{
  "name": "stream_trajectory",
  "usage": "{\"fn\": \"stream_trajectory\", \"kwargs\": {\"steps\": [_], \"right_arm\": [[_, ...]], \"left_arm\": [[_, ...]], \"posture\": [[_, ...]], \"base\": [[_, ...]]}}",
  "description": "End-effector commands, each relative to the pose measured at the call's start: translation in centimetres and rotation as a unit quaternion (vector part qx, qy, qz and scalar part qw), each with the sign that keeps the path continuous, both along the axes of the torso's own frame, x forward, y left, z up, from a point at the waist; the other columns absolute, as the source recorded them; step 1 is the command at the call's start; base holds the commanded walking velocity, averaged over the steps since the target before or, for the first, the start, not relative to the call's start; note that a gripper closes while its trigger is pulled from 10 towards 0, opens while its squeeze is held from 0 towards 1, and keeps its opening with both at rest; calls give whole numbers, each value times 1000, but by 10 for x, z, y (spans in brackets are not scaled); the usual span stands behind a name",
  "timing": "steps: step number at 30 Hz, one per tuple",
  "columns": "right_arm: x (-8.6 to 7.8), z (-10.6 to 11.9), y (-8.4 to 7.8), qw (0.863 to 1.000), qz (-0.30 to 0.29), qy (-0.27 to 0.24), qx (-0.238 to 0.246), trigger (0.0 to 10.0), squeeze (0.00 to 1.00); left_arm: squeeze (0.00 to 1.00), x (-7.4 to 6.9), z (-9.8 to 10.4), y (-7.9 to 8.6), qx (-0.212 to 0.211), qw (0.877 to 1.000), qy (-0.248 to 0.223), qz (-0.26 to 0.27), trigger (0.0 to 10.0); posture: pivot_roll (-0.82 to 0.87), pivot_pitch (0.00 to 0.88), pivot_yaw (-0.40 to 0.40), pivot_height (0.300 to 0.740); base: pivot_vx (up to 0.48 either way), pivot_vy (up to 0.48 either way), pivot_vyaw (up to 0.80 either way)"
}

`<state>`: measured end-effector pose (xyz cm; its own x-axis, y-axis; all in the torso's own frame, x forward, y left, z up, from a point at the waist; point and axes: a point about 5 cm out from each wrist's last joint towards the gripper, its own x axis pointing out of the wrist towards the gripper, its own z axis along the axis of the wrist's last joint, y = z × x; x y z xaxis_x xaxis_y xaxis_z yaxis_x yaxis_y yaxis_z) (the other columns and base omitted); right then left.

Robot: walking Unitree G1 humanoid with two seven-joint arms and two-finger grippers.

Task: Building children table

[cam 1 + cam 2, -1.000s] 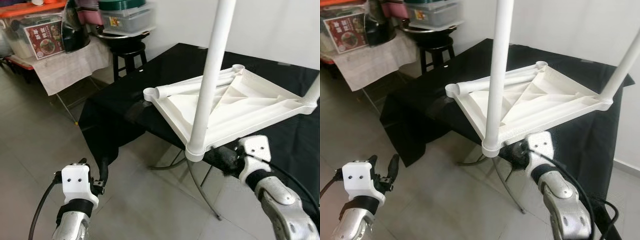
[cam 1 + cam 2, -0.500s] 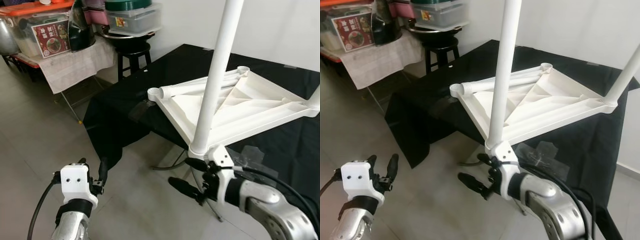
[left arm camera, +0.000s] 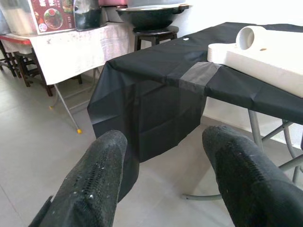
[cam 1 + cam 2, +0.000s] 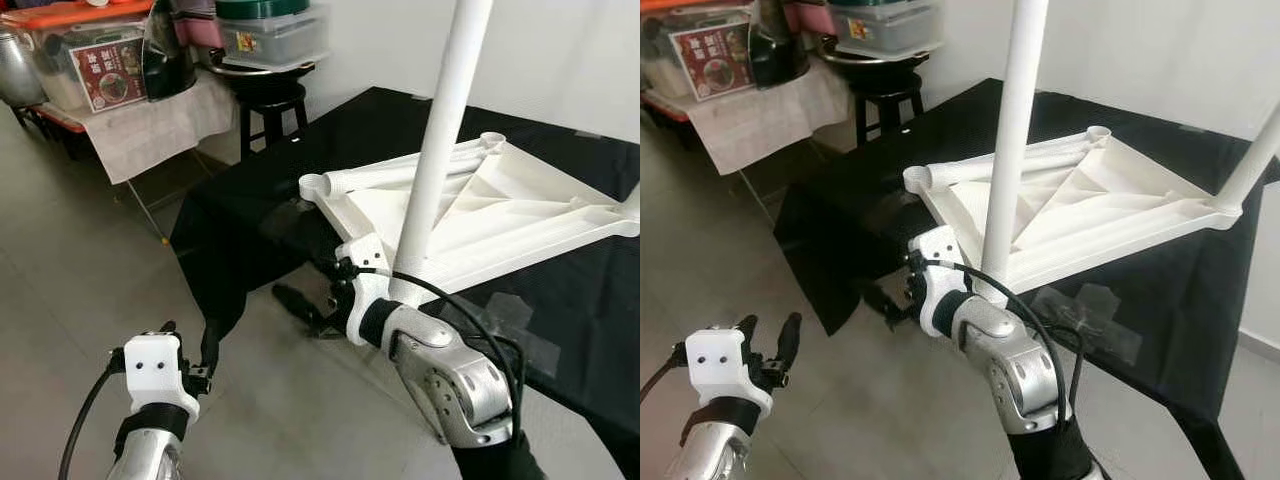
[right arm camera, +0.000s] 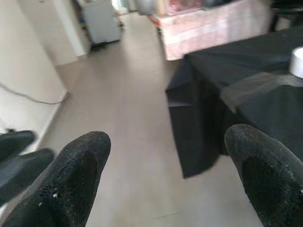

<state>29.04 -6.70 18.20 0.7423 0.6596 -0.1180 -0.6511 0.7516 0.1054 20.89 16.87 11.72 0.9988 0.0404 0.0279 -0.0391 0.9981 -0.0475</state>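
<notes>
My right gripper (image 4: 305,305) has swung off the near leg's base to about 9 o'clock of it, fingers spread, holding nothing. So that upright leg (image 4: 440,150) looks seated; my read is next leg. The upturned tabletop (image 4: 520,215) sits on the black desk (image 4: 250,215), a loose leg (image 4: 400,175) lying across it. Left gripper (image 4: 195,345) hangs low at 7 o'clock, released.

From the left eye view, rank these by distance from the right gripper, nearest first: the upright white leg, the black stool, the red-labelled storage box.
Right gripper, open, hangs off the table's near edge.
1. Upright white leg, just right of the wrist.
2. Black stool, beyond the table's far-left corner.
3. Red-labelled storage box, far left on the cloth-covered side table.
</notes>
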Motion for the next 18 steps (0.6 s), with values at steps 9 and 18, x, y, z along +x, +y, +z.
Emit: {"fn": "stream_trajectory", "kwargs": {"steps": [9,18], "right_arm": [[-9,1,-31,995,-77,10,-60,10000,0],[9,15,-84,964,-252,-14,-81,10000,0]], "left_arm": [[0,-2,-1,1,-6,1000,5,-1,10000],[0,-2,-1,2,-7,1000,6,-3,10000]], "posture": [[-6,56,12,740],[-15,57,13,740]], "base": [[0,0,0],[0,0,0]]}}
